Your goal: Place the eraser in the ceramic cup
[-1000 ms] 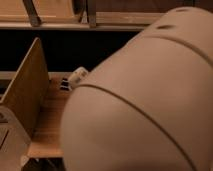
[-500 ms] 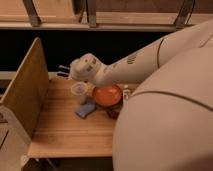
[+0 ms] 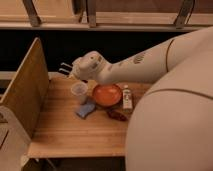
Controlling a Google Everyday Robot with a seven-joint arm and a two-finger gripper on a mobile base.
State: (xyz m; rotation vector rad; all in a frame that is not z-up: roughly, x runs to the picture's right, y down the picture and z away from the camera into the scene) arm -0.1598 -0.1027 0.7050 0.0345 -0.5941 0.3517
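The ceramic cup [image 3: 79,92] is a small pale cylinder standing upright on the wooden table [image 3: 70,132], left of an orange-red bowl [image 3: 106,95]. A small white bottle lies just right of the bowl. My gripper [image 3: 63,68] hovers above and slightly left of the cup, with its thin fingers pointing left. It is shut with nothing held. My arm [image 3: 125,67] reaches in from the right, passing over the back of the bowl.
A blue pad [image 3: 86,109] lies in front of the cup, and a dark red object [image 3: 116,114] in front of the bowl. A tall wooden side panel [image 3: 24,90] walls the table's left edge. My arm's bulky body [image 3: 175,125] covers the right side.
My arm's large body has swung away from the camera to the right, uncovering the table and its objects. The gripper is still moving near the cup.
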